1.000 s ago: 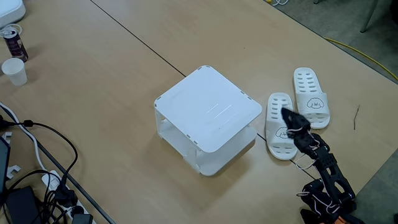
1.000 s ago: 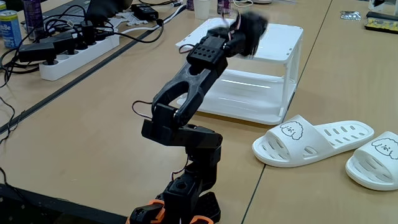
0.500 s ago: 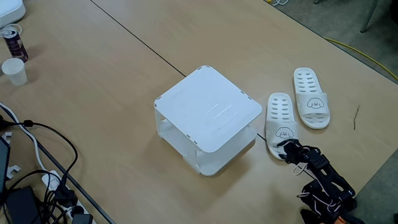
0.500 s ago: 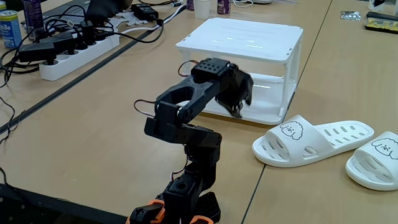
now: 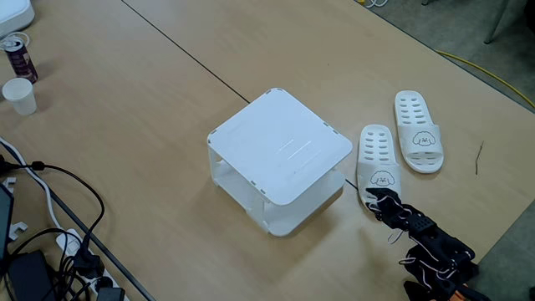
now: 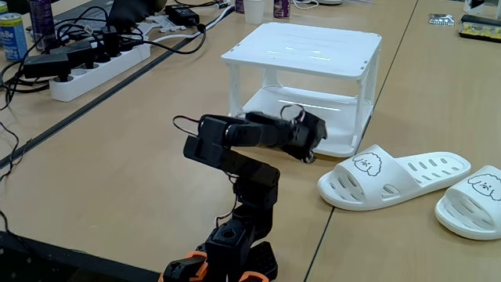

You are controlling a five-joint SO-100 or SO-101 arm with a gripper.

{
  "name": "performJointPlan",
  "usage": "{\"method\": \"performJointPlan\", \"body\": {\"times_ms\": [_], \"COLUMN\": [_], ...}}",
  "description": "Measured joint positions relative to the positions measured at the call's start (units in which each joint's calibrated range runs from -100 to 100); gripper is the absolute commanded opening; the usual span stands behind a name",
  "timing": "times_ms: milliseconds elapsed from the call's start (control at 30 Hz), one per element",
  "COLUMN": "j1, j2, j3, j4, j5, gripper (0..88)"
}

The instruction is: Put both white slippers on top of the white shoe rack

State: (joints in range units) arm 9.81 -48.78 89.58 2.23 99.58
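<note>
Now your arm has dropped low, bringing the black gripper (image 5: 374, 197) down beside the nearer white plastic slipper (image 5: 377, 163) on the bench (image 5: 150, 92). The fingers hold nothing; they are part open. The boxy white shoe rack (image 5: 280, 146) top is bare, so the pickup comes next.

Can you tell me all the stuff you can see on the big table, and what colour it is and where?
boxy white plastic two-tier shoe rack: 1, white, middle of the table, nothing on its top.
white plastic slide slippers with puppy faces: 2, white, on the table right of the rack in the higher fixed view, one nearer the rack and one farther.
small paper cup: 1, white, far left edge.
drink can: 1, dark red, beside the cup.
power strip: 1, white, with black cables, back left in the lower fixed view.
robot arm: 1, black, front edge; its end effector hangs low near the closer slipper's toe end.
</note>
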Motion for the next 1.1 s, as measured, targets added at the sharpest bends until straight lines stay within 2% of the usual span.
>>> {"method": "performJointPlan", "body": {"times_ms": [167, 367, 700, 1100], "j1": [3.45, 4.42, 4.64, 11.61], "j2": [0.0, 2.89, 20.12, 30.68], "j3": [8.09, 8.89, 8.63, 4.58], "j4": [-12.88, -21.55, -41.46, -45.41], "j5": [0.0, 0.0, 0.0, 0.0], "gripper": [26.2, 26.3, 26.3, 26.3]}}
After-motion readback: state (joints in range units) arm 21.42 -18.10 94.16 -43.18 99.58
